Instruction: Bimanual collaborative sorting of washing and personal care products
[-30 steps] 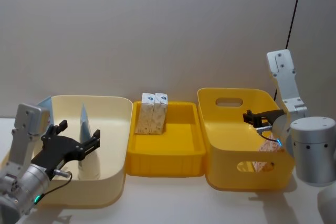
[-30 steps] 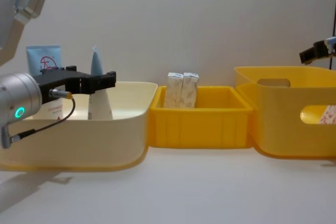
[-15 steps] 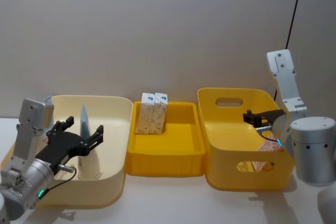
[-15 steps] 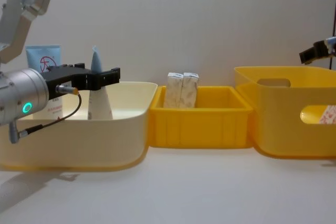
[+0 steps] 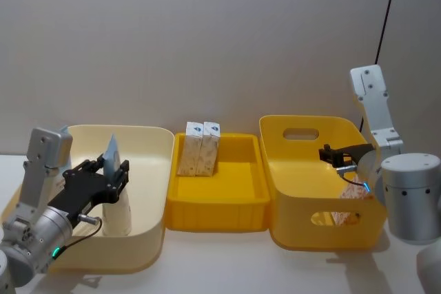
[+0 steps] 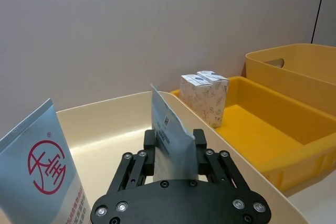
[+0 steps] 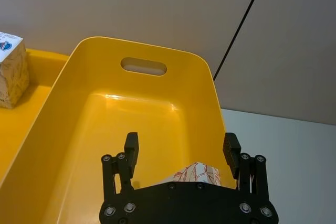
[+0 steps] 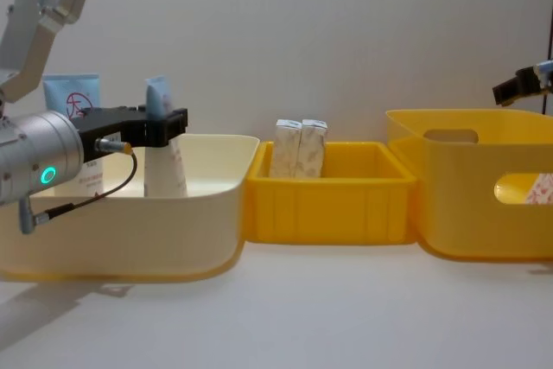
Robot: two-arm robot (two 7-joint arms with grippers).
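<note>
- Fingers of the left gripper are closing from both sides on the white squeeze tube, about at its middle height.
- Above these fingers the flat grey-blue end of the tube stands up. Below them its wide white end points down into the cream bin. Whether it touches the bin floor, I cannot tell.
- Just beside these fingers, on the side away from the other containers, the light-blue-and-white tube stands upright in the same bin. Its red round logo faces the wrist camera.
- Farther out from the left fingers, toward the robot's right, the yellow tray sits next to the cream bin. Two cream cartons stand upright in its back left corner, touching each other.
- Fingers of the right gripper are apart and hold nothing. They hang over the yellow bin with handle holes.
- Below and between these fingers, one carton with reddish print is inside that bin.
- All three containers rest on the white surface.
</note>
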